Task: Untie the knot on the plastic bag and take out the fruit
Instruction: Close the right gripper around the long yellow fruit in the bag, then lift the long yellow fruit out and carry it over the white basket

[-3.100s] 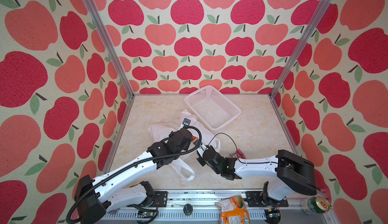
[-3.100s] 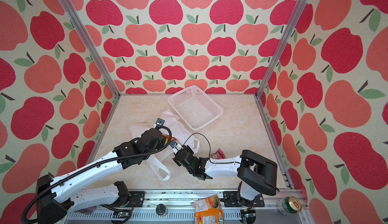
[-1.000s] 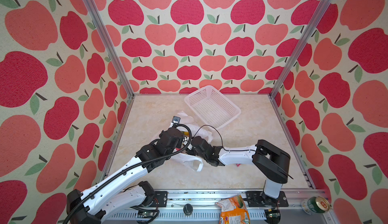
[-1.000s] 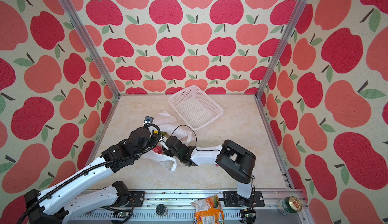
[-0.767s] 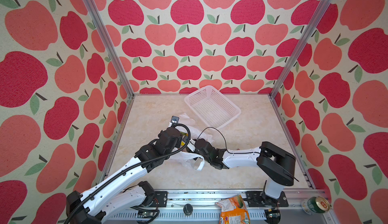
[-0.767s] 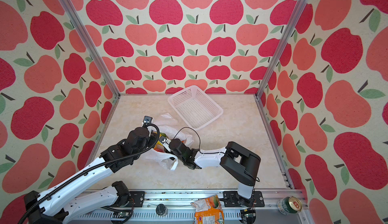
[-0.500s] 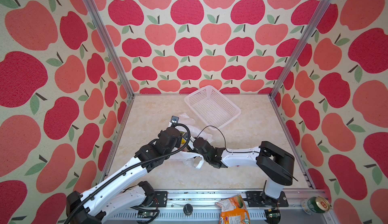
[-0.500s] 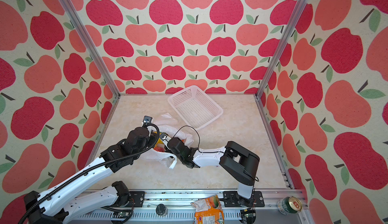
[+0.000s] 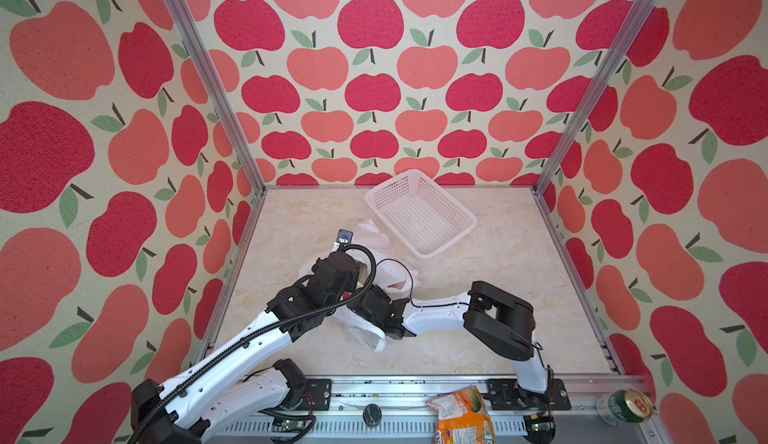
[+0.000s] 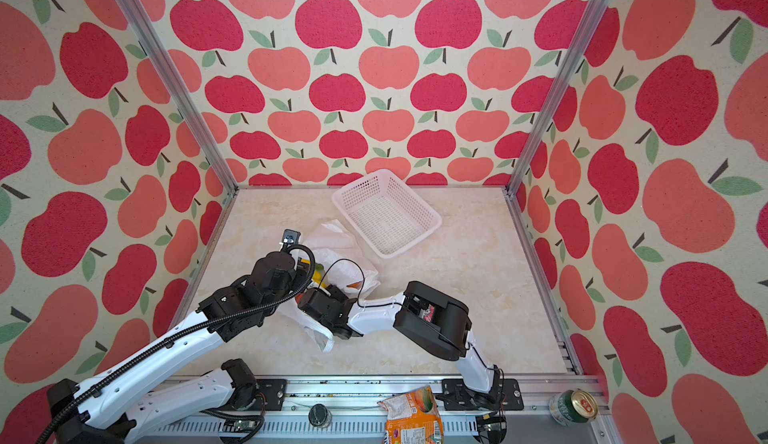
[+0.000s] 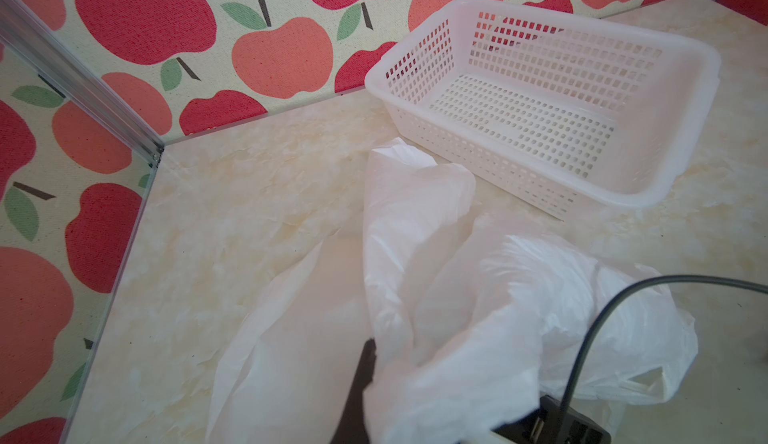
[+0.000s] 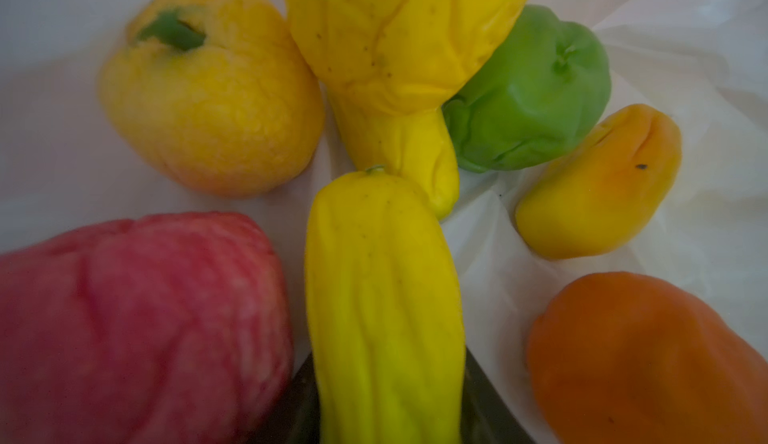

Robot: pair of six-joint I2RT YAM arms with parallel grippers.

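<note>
Showing the left gripper point(image 11: 376, 375) pinched shut on a fold of the plastic bag point(image 11: 478, 296), which spreads ahead of it toward the white basket point(image 11: 519, 167). The right gripper point(image 12: 386, 400) reaches into the bag. A long yellow fruit point(image 12: 382, 296) lies between its dark fingers point(image 12: 486, 404); whether it is clamped cannot be told. A red fruit point(image 12: 137, 321) and an orange fruit point(image 12: 648, 354) flank it, and a green fruit point(image 12: 532, 101) lies beyond.

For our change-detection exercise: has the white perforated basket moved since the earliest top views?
No. In both top views the white perforated basket sits where it was, near the back wall.
</note>
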